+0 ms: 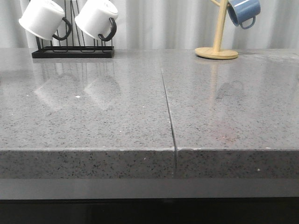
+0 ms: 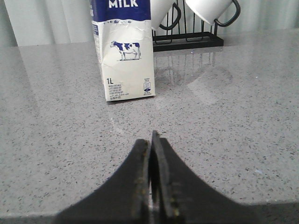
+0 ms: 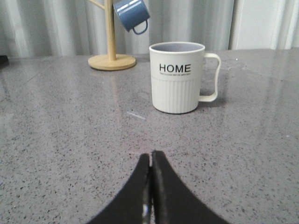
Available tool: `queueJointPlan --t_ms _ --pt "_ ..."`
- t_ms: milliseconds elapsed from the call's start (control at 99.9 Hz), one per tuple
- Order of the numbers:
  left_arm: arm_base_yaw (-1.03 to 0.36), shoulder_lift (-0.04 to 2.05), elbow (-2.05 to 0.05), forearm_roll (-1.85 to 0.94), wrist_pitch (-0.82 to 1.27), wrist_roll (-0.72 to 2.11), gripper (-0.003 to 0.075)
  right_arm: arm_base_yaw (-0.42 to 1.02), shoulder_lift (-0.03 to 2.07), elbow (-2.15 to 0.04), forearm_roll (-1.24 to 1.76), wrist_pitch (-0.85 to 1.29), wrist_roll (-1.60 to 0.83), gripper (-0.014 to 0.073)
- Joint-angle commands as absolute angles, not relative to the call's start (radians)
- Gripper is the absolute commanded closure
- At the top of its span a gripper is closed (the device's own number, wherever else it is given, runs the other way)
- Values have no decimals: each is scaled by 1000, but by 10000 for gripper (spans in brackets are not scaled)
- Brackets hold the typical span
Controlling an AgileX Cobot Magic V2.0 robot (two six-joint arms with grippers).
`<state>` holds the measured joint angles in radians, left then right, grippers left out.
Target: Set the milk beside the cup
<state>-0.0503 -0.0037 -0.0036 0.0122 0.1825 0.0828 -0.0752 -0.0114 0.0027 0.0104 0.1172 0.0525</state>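
The milk (image 2: 126,56) is a white carton with a dark blue top and a cow picture. It stands upright on the grey counter in the left wrist view, some way ahead of my left gripper (image 2: 152,140), which is shut and empty. The cup (image 3: 177,77) is a cream mug with "HOME" lettering, ribbed lower half and a side handle. It stands upright in the right wrist view, ahead of my right gripper (image 3: 151,156), which is shut and empty. Neither milk, cup nor grippers show in the front view.
A black rack (image 1: 72,52) with two white black-handled mugs (image 1: 44,18) stands at the back left, behind the milk (image 2: 187,42). A wooden mug tree (image 1: 217,46) with a blue mug (image 1: 243,11) stands at the back right. A seam (image 1: 169,112) splits the counter.
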Motion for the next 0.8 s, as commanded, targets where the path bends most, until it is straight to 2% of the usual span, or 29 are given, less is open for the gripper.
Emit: queueJointPlan --t_ms 0,370,490,560,710,740,790 --pt "-57 -36 41 9 109 74 741 -80 -7 -75 0 116 50 659" --pt "-57 -36 41 9 109 74 741 -80 208 -295 -12 251 50 659" --pt "-57 -36 41 9 109 74 741 -80 309 -325 -12 237 50 643" --pt "-57 -36 41 9 109 74 741 -80 366 -329 -12 203 51 564" --pt "-57 -36 41 9 109 74 741 -80 484 -331 -9 81 51 279" --pt "-57 -36 41 9 109 74 741 -80 511 -331 -9 46 51 248" --pt "-57 -36 41 9 109 74 741 -80 552 -331 -9 -9 51 243"
